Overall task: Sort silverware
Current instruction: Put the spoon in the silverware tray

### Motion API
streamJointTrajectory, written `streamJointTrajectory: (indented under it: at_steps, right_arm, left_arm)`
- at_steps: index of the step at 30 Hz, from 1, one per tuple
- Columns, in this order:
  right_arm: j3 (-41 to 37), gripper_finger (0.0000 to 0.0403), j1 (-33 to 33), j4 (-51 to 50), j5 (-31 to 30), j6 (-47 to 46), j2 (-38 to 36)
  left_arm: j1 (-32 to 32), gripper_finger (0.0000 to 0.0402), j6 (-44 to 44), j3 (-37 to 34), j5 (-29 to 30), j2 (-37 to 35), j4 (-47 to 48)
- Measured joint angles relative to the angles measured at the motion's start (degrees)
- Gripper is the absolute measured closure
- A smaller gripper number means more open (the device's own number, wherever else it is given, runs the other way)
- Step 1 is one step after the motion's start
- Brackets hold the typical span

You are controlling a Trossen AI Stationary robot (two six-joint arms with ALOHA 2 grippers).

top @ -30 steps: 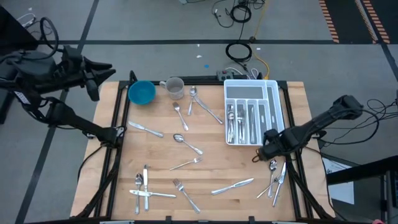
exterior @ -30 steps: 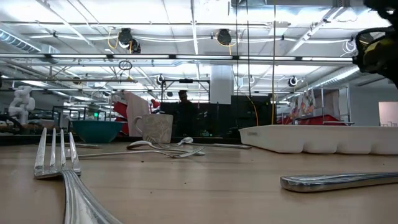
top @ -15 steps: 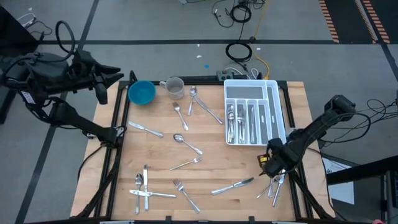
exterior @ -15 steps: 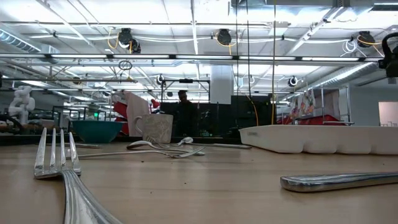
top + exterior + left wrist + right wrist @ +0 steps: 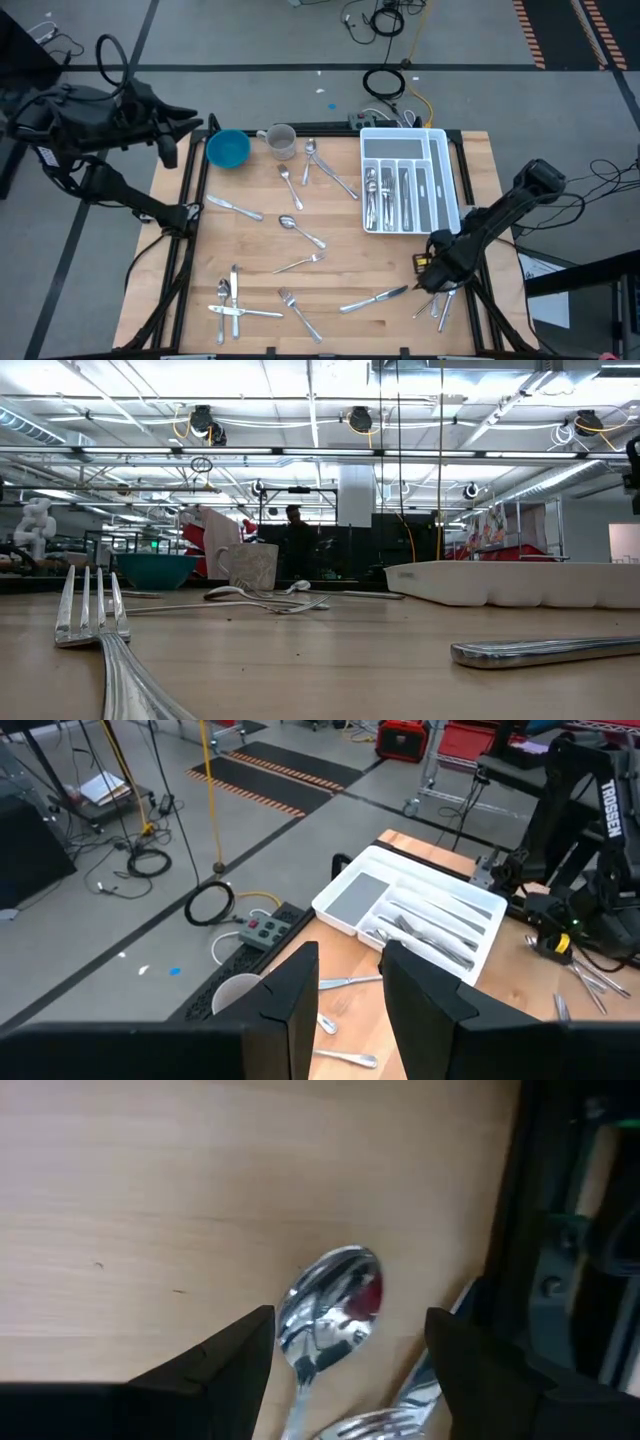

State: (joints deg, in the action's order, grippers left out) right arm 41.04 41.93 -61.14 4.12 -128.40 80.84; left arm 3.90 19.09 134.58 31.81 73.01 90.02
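Right gripper (image 5: 437, 277), fingers spread wide, has dropped from beside the white tray (image 5: 440, 160) onto a spoon (image 5: 333, 1305) near the table's right edge. Left gripper (image 5: 190, 122) waits half-open off-table. "TROSSEN" marks the right arm.

One blue bowl (image 5: 228, 149), one mug (image 5: 281, 141), one white tray (image 5: 441, 168) (six compartments), two arms, silverware (image 5: 300, 230) uncounted.

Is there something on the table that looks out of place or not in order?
Yes. Most silverware lies scattered loose over the table at random angles, while only some pieces sit in the white tray. A small pile lies by the table's right edge, under the open right gripper. Nothing looks spilled or damaged.
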Motion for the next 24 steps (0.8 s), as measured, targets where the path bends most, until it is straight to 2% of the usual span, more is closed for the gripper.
streamJointTrajectory:
  at_steps: [14, 17, 24]
  right_arm:
    - [0.3, 0.0158, -1.6, 6.3, 0.8, 0.0, 6.8]
    - [0.2, 0.0182, -2.3, 7.0, 0.9, 0.0, 6.8]
    - [0.2, 0.0272, -3.4, 8.2, 0.7, 0.2, 6.9]
  left_arm:
    - [0.0, 0.0285, -0.8, 0.0, 0.0, 0.5, 0.0]
    - [0.0, 0.0285, -1.8, 0.0, 0.0, 0.5, 0.0]
    - [0.0, 0.0285, -3.5, 0.0, 0.0, 0.5, 0.0]
